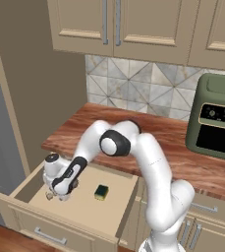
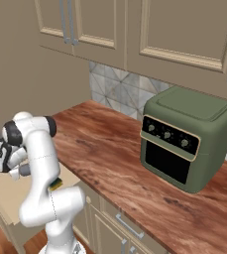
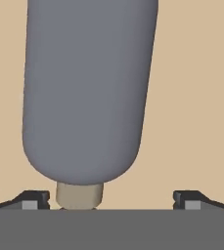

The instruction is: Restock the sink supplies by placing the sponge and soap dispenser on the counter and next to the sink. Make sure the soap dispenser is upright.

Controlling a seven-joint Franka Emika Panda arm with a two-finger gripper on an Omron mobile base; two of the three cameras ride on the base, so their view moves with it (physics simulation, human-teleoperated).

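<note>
The tabletop (image 1: 182, 147) runs across the middle of the left base view, with no sink to see. Low in that view an open drawer (image 1: 79, 202) holds the sponge (image 1: 101, 192). The soap dispenser (image 3: 86, 88) lies flat in the hand view. It is round, so it could roll or slip away. The fingers (image 3: 111, 201) are wide open, holding nothing, with the tan top between them.

The pincer (image 1: 52, 195) hangs in the open drawer (image 1: 60, 219) near the sponge (image 1: 101, 192).

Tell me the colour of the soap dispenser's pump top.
Tan, on a grey-blue soap dispenser; pump top shows best in the hand view.
</note>
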